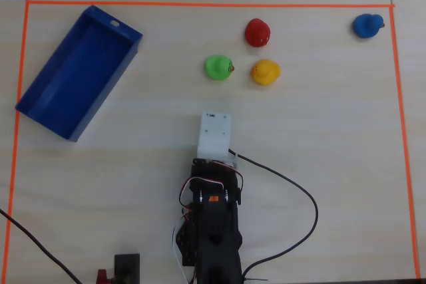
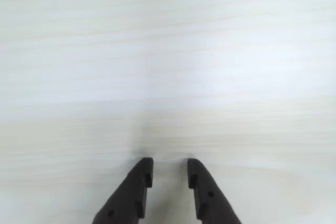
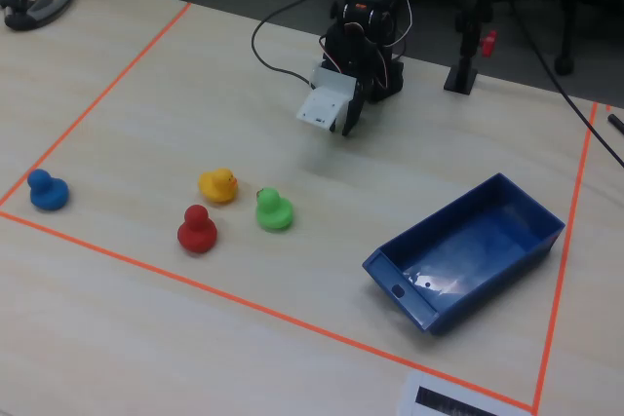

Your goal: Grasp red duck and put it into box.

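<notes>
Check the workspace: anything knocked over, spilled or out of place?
Nothing stands out. The red duck, green duck, yellow duck and blue duck sit upright inside the orange tape border. The box lies at an angle but looks empty and intact. The gripper holds nothing.

Red duck (image 1: 257, 32): small glossy red rubber duck, upright on the pale wood table; in the fixed view (image 3: 197, 230) it is 1 of 3 ducks grouped close together, apart from each other.
Box (image 1: 41, 108): large shallow blue rectangular tray, open side up, lying at an angle, well apart from the red duck.
Box detail: small slot in 1 short wall, seen in the fixed view (image 3: 414, 307).
</notes>
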### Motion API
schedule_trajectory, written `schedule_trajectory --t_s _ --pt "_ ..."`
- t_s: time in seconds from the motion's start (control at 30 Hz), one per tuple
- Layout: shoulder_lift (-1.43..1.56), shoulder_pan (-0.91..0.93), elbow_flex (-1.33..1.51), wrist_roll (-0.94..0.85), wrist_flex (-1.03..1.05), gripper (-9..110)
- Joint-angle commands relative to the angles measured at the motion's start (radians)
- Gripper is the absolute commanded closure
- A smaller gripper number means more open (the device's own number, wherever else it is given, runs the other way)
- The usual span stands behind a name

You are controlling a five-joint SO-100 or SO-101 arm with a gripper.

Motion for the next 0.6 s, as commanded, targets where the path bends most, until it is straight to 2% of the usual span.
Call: schedule_trajectory --t_s 0.0,0.37,0.57 --pt "-0.014 0.005 -0.006 0.009 0.011 95" --pt "-0.012 -0.04 -0.006 0.009 0.011 95" --pt "-0.012 0.014 -0.006 0.006 0.011 95"
